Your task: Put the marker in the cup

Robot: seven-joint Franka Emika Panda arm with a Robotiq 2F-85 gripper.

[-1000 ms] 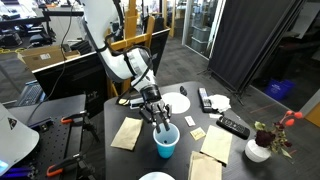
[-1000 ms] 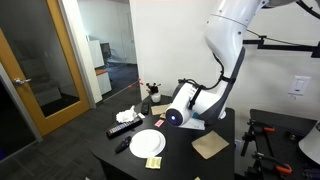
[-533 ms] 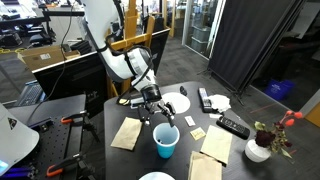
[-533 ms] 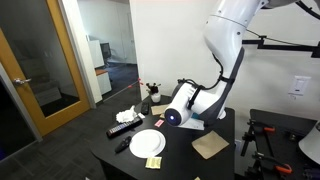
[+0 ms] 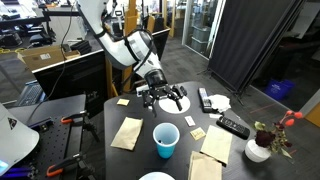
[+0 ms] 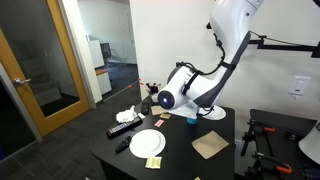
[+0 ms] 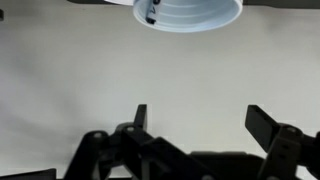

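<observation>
The light-blue cup (image 5: 166, 140) stands on the dark table, in front of the arm. In the wrist view the cup (image 7: 190, 12) shows at the top edge, looking into its white inside. The dark marker (image 7: 150, 12) leans inside it against the rim. My gripper (image 5: 165, 100) hangs above the table behind the cup, apart from it. Its jaws are spread wide in the wrist view (image 7: 203, 120), with nothing between them. In an exterior view the arm (image 6: 178, 96) bends low over the table and hides the gripper.
Two black remotes (image 5: 232, 126) (image 5: 204, 99) lie beyond the cup. A white plate (image 5: 180, 104) sits under the gripper. A flower vase (image 5: 258, 150) stands at the table's corner. Brown napkins (image 5: 127, 133) (image 5: 216, 145) flank the cup. Another plate (image 6: 147, 143) lies nearby.
The gripper was down at the cup's mouth, nearly shut. It has opened wide, left the marker in the cup, and lifted back away from it.
</observation>
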